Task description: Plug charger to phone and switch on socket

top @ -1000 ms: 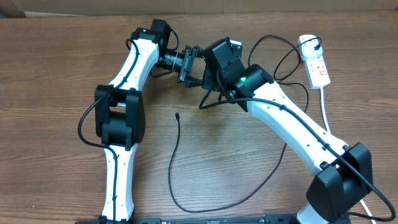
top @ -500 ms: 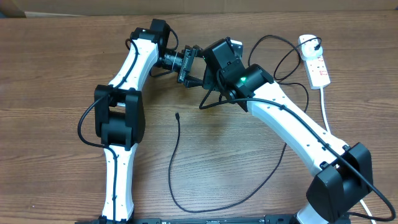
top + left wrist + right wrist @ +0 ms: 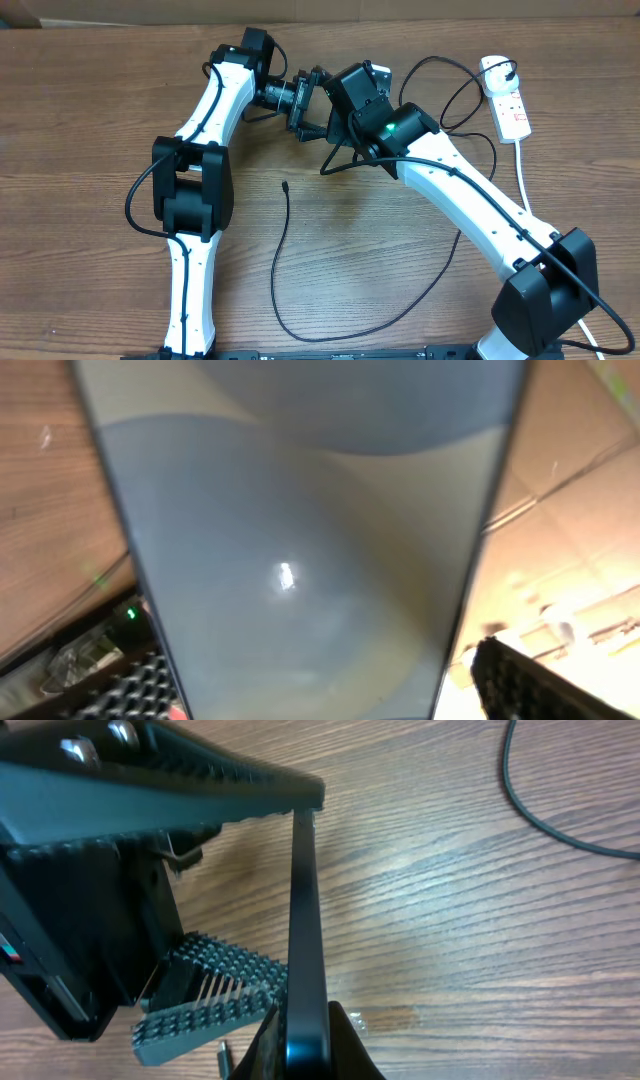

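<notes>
The phone (image 3: 300, 560) fills the left wrist view with its pale blue-grey screen; in the right wrist view it shows edge-on (image 3: 303, 920), lifted above the table. My right gripper (image 3: 305, 1055) is shut on the phone's near end, pinching its two faces. My left gripper (image 3: 320, 695) straddles the phone's width, with a gap at its right finger. In the overhead view both grippers, left (image 3: 308, 100) and right (image 3: 335, 125), meet at the back centre, hiding the phone. The charger's tip (image 3: 285, 185) lies free on the table. The socket (image 3: 508, 105) lies at the back right.
The black cable loops along the front of the table (image 3: 330, 338) and up the right side to a plug in the socket's far end (image 3: 503, 68). A thick white cord (image 3: 525, 185) runs from the socket toward the front. A stretch of black cable (image 3: 520, 790) lies on the wood.
My left gripper has barely moved against the phone. The right arm, cable and socket have not moved.
</notes>
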Controlling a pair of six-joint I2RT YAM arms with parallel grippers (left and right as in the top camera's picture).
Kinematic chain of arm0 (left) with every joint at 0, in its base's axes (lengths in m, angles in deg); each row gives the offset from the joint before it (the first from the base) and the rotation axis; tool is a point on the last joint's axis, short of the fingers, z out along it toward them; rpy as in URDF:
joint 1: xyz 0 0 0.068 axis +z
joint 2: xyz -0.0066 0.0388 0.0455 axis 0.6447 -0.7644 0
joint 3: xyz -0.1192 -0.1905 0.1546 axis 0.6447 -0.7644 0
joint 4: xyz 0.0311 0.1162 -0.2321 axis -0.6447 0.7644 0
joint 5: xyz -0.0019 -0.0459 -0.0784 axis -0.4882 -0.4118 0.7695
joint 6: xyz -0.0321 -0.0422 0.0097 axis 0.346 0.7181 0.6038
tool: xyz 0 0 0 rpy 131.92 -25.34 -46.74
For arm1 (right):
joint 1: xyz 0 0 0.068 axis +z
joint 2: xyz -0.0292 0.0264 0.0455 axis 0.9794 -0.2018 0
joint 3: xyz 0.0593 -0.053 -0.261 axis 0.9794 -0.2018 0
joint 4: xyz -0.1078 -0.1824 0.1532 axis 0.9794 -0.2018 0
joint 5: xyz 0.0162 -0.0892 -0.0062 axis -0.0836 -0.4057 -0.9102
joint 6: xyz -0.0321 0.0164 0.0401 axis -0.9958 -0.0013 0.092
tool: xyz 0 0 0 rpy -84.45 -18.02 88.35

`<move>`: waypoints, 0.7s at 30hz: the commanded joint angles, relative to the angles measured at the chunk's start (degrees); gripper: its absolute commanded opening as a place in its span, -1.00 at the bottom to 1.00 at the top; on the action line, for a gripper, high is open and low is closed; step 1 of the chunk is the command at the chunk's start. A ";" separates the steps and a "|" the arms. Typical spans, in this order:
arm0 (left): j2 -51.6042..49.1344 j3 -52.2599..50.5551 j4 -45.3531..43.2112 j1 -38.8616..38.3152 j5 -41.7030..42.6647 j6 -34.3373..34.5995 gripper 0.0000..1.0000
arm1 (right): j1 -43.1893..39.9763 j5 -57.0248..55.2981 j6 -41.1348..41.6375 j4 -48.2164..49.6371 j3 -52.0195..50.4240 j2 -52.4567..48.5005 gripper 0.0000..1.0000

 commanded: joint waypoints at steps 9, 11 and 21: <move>-0.26 1.77 -10.84 3.08 1.70 -9.51 1.00 | -2.47 0.04 -0.22 -0.24 1.53 2.75 -0.93; 0.04 1.77 -10.69 4.17 2.49 -12.44 1.00 | -3.69 0.04 -0.22 -0.61 1.53 4.26 -0.92; 11.69 1.77 -2.32 8.02 0.59 -33.62 0.99 | -11.47 12.22 0.68 -1.20 1.53 10.27 -0.93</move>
